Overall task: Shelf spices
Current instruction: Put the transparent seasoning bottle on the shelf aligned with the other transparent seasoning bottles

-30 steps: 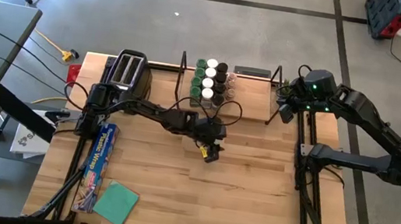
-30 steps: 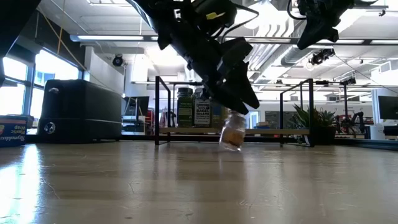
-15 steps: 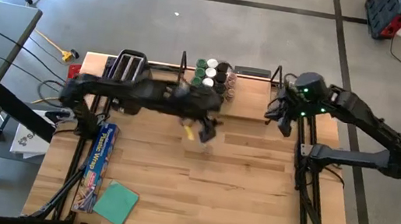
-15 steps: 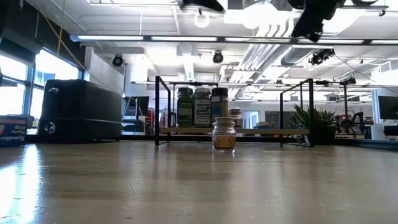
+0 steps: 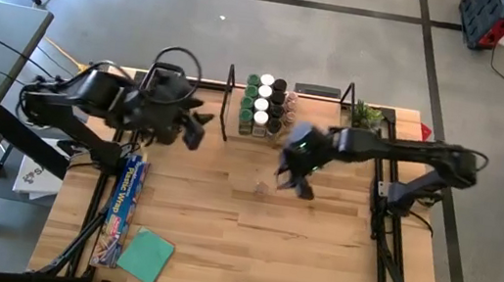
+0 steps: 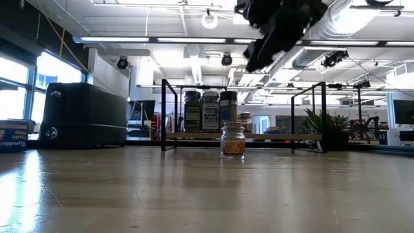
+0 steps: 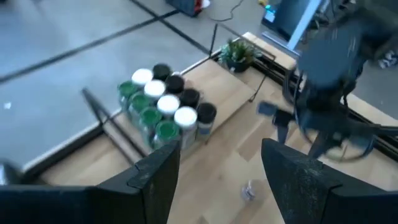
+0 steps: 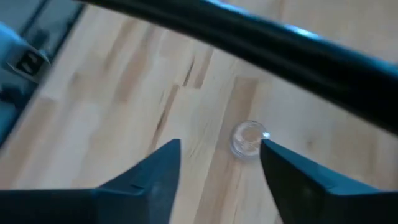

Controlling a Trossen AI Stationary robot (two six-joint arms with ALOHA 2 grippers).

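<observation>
High view: the shelf (image 5: pixel 288 95) sits at 12 o'clock on the table (image 5: pixel 313 268), with a block of spices (image 5: pixel 265 104) packed into its left half. One lone jar (image 5: pixel 261 186) stands on bare wood near the table's middle, well apart from the rack. The right gripper (image 5: pixel 294 179) hangs just at 3 o'clock of that jar; its fingers are too blurred here to read. The left gripper (image 5: pixel 193 131) is parked at 9 o'clock of the shelf, next to the toaster (image 5: pixel 163 82).

Low view: the jar (image 6: pixel 233 140) is upright, clear glass with tan stuff inside, right in front of the shelf (image 6: pixel 243 135). A dark arm hovers above it.

Left wrist: left fingers (image 7: pixel 157 176) are spread, nothing between them. Jar (image 7: pixel 247 191) is small and free on the wood.

Right wrist: right fingers (image 8: pixel 163 168) are spread wide, and the jar's (image 8: pixel 248 138) pale top sits just beyond them.

Risk, as I see it: coming down off-center, a fingertip clips the rim and tips the jar over. Later, squeezing it in beside the packed rows could knock neighbours.
</observation>
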